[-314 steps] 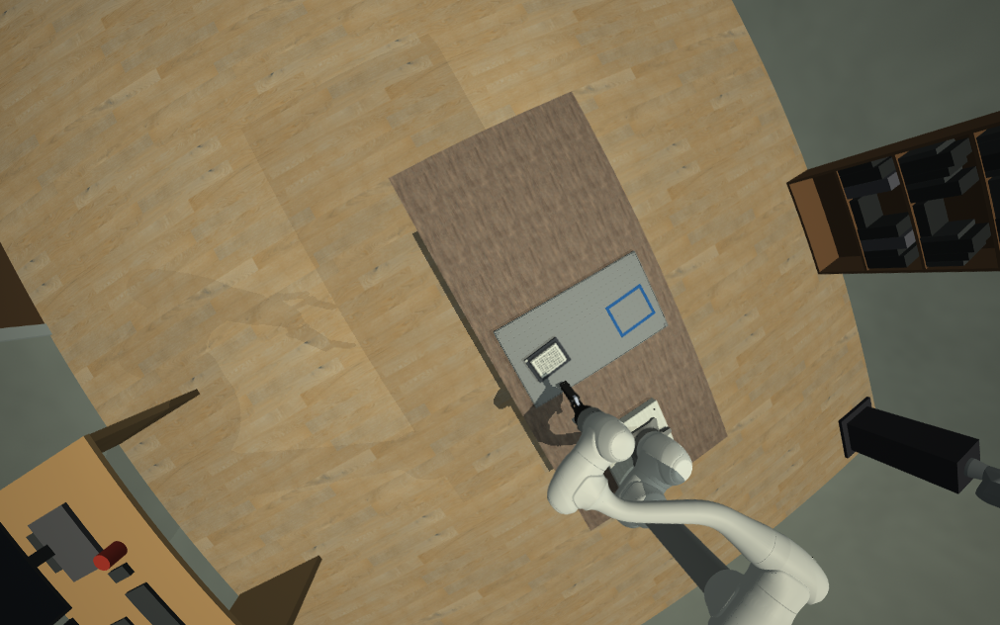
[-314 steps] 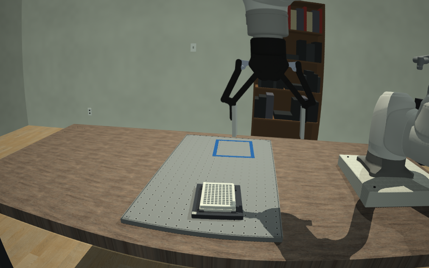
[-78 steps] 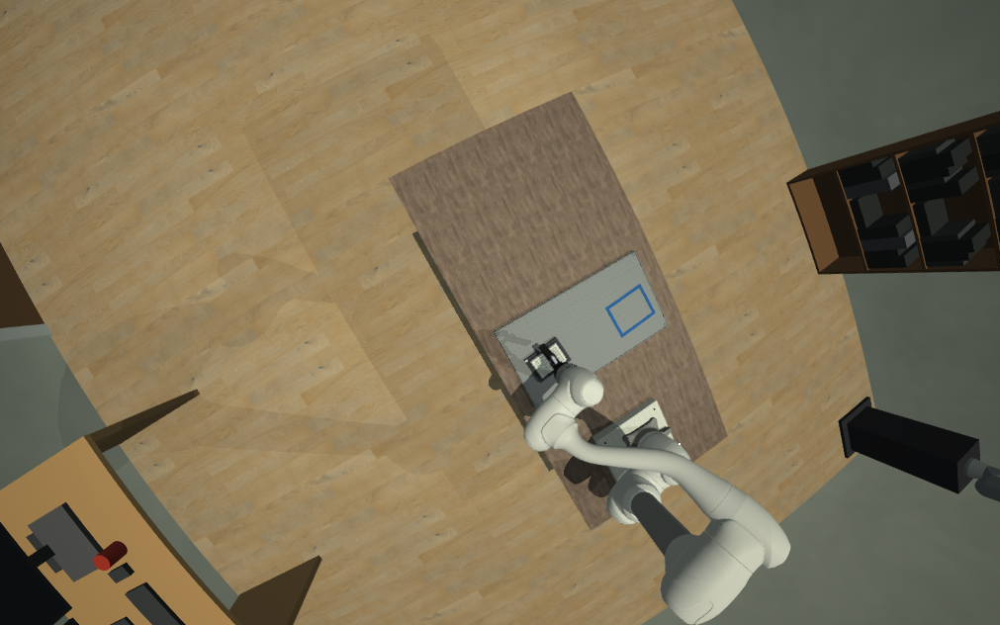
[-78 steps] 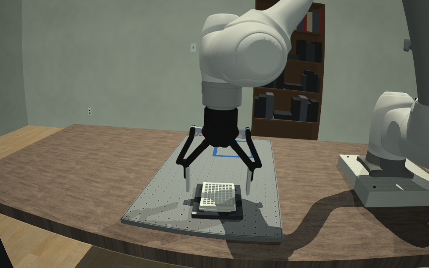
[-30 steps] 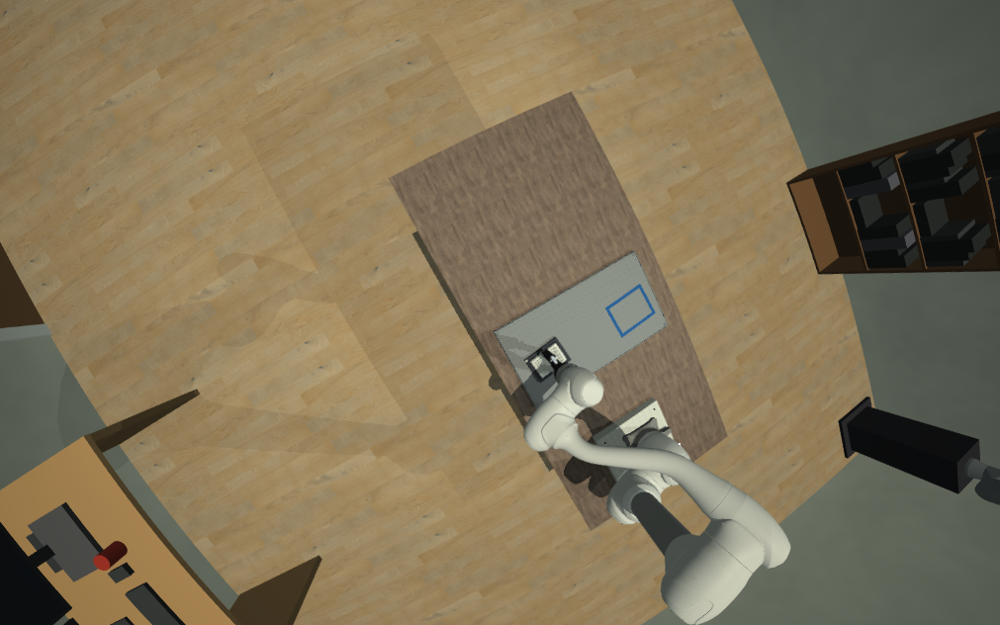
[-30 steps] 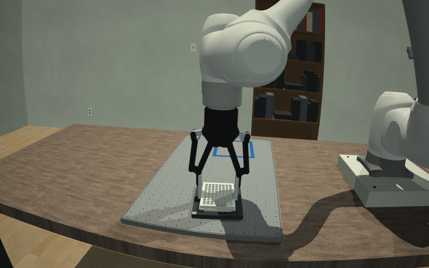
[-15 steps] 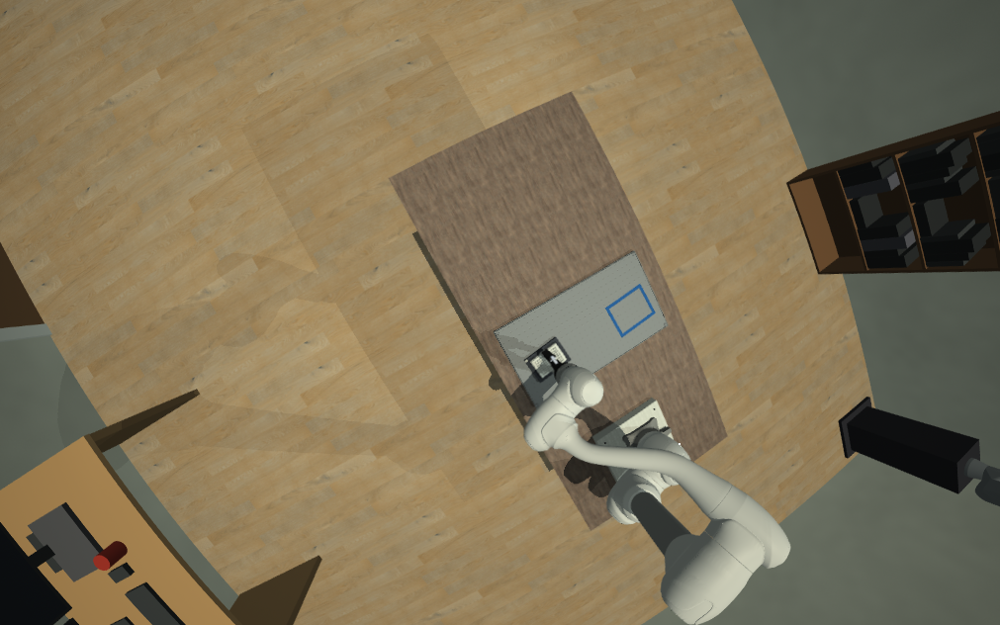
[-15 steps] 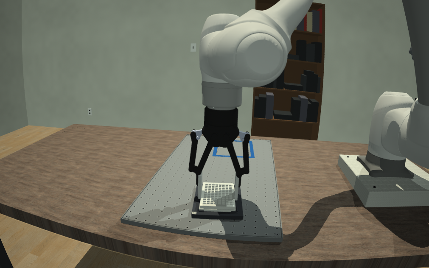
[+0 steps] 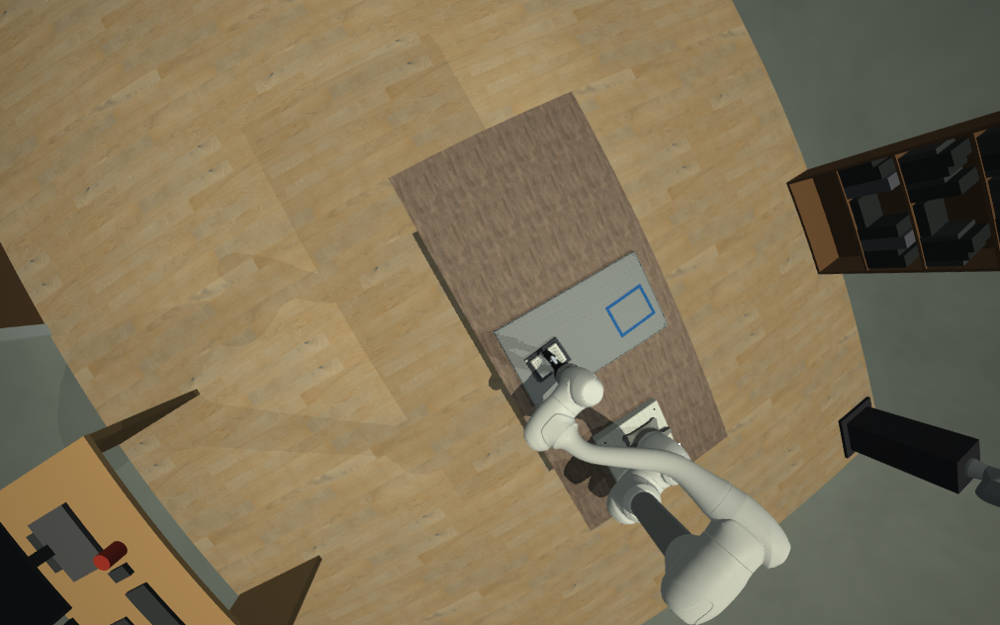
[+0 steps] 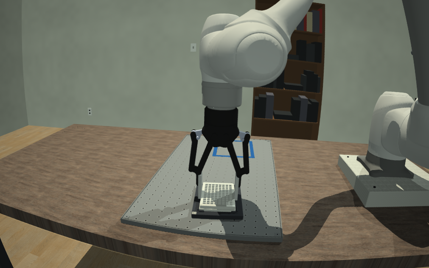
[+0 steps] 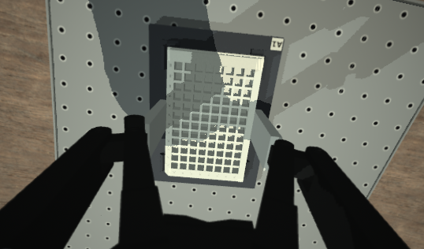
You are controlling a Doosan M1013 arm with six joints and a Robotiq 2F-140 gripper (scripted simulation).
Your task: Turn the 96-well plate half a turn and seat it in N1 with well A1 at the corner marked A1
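Plate (image 11: 210,118): cream-white, grid of square wells. Nest (image 11: 157,47): dark charcoal, with white A1 label (image 11: 277,43). Deck (image 10: 176,186): light grey, regular dark hole pattern. Taped outline (image 9: 630,311): blue. Table (image 10: 76,166): brown wood grain. Gripper (image 10: 217,186): black; arm (image 10: 242,49): white.

plate (image 11: 210,114): matt off-white plastic
nest (image 10: 216,214): matt dark plastic
deck (image 10: 162,196): matt grey perforated metal
table (image 10: 76,166): rough-grained brown wood

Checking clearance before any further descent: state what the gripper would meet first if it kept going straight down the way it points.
The gripper points straight down and is shut on the plate, so the plate's underside would press on the dark nest first. How far the plate is lifted cannot be told.
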